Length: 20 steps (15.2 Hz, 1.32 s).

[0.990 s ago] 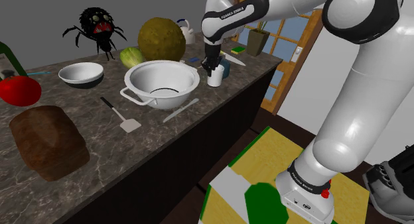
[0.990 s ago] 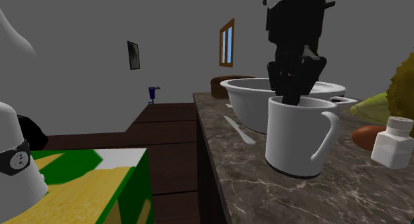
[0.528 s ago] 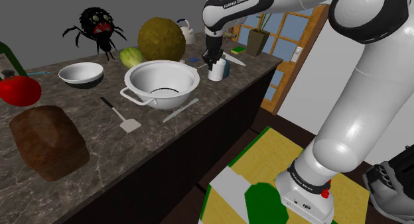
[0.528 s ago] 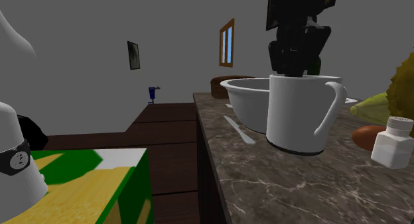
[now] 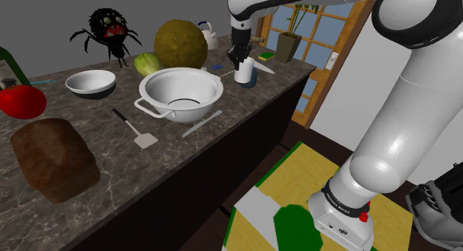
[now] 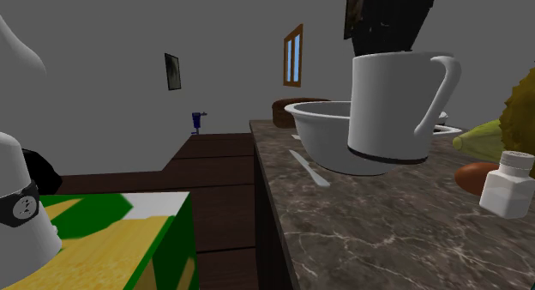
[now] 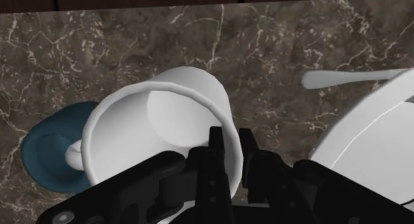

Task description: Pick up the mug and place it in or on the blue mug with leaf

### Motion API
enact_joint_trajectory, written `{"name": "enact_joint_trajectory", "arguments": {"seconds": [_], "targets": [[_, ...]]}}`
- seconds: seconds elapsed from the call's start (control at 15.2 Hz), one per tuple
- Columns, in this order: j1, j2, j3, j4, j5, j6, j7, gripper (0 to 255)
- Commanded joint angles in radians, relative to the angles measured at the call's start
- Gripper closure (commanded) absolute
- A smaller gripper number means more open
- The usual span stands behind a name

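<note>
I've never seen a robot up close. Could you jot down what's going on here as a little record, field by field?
white mug: held above the counter, tilted
gripper: shut on the white mug, one finger inside its wall, one outside
blue mug: on the counter, just beside and below the white mug
bowl: large, white, on the counter nearby
stage: white mug picked up, not yet in or on the blue mug

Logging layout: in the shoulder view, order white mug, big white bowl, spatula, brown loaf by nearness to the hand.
1. white mug, held in the hand
2. big white bowl, mid-counter
3. spatula, below-left of the bowl
4. brown loaf, lower left
</note>
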Motion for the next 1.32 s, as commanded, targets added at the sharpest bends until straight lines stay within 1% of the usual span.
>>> {"name": "enact_joint_trajectory", "arguments": {"seconds": [0.0,0.46,0.53,0.73,0.92,1.12,1.25], "targets": [[0.002,-0.003,0.001,0.025,0.0,-0.028,0.001,255],[0.002,-0.01,0.001,0.102,0.002,-0.113,-0.004,255],[-0.008,0.015,-0.006,0.139,0.004,-0.123,-0.024,255],[-0.041,0.097,-0.028,0.261,0.012,-0.159,-0.081,255],[-0.077,0.191,-0.046,0.406,0.024,-0.207,-0.136,255],[-0.116,0.305,-0.06,0.587,0.038,-0.271,-0.188,255],[-0.145,0.4,-0.067,0.743,0.049,-0.331,-0.221,255]]}}
